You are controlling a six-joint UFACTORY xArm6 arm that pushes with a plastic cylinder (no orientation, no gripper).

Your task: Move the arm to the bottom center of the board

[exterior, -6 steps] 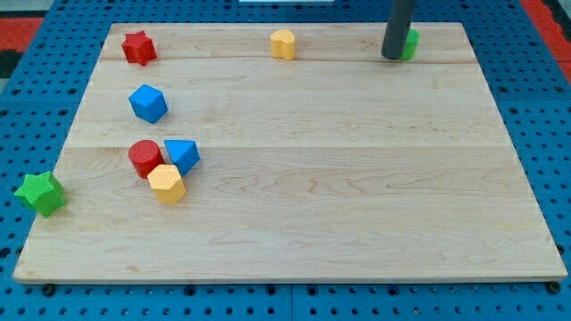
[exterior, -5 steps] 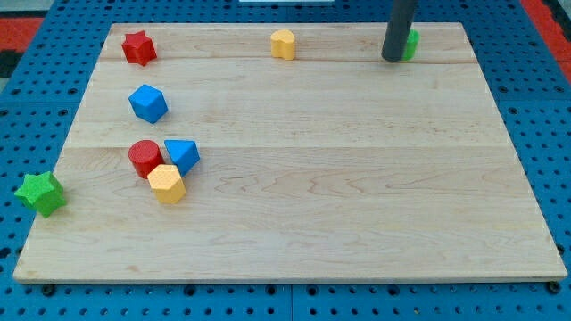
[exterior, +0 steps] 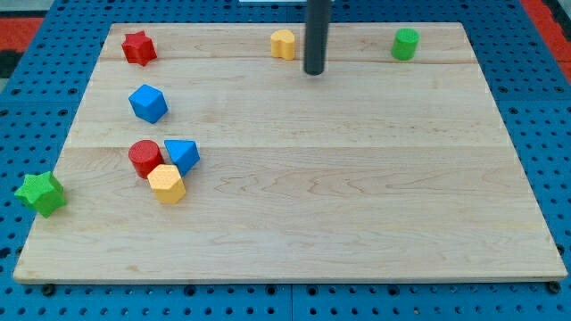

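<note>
My tip (exterior: 313, 71) stands on the wooden board (exterior: 339, 196) near the view's top centre, just right of and slightly below the yellow block (exterior: 283, 44), apart from it. A green cylinder (exterior: 405, 44) sits at the top right, well right of the tip. A red star (exterior: 138, 47) lies at the top left. A blue cube (exterior: 148, 103) sits at the left. Below it a red cylinder (exterior: 144, 159), a blue triangular block (exterior: 183, 154) and a yellow hexagonal block (exterior: 167, 184) cluster together. A green star (exterior: 40, 193) lies at the board's left edge.
The board rests on a blue pegboard (exterior: 553, 134). A red area (exterior: 18, 27) shows at the view's top left corner.
My tip has moved left and slightly down, away from the green cylinder, which is now fully uncovered. No block has moved.
</note>
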